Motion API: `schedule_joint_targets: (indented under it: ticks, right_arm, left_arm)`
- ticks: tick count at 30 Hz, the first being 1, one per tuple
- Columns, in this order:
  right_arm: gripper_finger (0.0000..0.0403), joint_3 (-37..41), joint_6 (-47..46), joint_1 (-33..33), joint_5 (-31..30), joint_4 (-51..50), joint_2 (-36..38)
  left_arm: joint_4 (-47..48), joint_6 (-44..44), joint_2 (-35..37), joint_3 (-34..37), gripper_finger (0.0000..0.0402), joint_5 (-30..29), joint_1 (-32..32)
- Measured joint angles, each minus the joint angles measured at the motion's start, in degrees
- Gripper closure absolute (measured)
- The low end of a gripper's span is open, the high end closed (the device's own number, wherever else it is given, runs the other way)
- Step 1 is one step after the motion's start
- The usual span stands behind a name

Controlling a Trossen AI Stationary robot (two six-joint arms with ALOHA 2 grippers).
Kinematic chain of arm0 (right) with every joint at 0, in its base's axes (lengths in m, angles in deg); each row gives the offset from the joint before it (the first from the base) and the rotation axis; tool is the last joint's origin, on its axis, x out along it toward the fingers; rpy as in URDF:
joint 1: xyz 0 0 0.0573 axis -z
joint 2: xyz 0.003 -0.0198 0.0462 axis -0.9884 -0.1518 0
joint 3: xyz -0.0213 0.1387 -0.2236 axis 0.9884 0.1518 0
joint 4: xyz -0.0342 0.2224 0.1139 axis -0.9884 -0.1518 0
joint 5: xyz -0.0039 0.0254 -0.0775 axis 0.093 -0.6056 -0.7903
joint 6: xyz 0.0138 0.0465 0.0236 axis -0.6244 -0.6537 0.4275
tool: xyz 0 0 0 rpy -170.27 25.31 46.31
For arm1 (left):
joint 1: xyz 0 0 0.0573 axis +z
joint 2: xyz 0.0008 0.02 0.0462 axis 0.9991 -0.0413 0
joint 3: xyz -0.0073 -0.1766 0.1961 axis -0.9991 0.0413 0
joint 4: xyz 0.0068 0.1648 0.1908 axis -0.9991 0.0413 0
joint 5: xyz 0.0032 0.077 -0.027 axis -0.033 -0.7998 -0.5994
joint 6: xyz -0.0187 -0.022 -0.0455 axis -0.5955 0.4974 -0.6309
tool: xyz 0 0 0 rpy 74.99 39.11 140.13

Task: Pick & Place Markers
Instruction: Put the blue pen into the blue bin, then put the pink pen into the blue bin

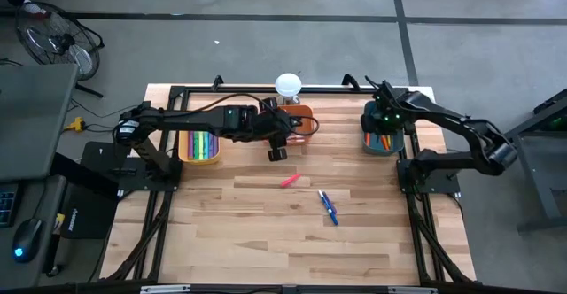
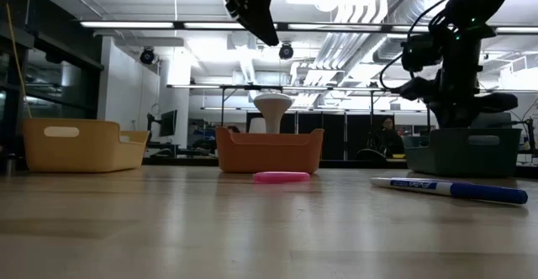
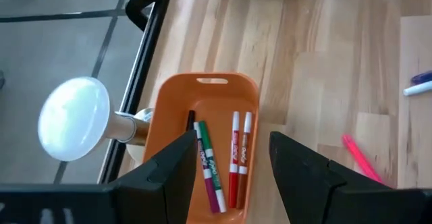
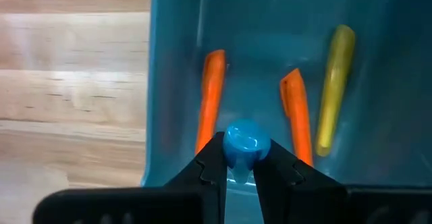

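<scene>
One blue marker – pinched in the right tool.

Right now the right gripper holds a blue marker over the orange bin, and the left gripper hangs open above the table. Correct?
One thing is wrong: the bin. The right gripper holds the blue marker over the teal bin, not the orange one, as the right wrist view shows. The left gripper does hang open above the table.
</scene>
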State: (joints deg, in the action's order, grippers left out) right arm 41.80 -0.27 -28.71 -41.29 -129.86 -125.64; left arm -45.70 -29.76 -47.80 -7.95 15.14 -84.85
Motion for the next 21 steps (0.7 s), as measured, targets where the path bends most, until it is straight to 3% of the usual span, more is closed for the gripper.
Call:
schedule_joint_targets:
  ticks: [7,13,21]
  right_arm:
    - [0.0319,0.1,-0.5,0.0,0.0,0.4,-0.9]
    - [0.0318,0.1,0.5,0.0,0.4,2.1,-0.8]
    - [0.0317,-4.7,9.5,-0.2,-0.8,2.6,2.7]
  left_arm:
    - [0.0,0.0,0.0,0.0,0.0223,1.9,-0.2]
    - [0.3,0.0,0.0,0.0,0.0223,2.4,-0.2]
    - [5.1,-0.7,0.0,0.0,0.0223,3.3,0.5]
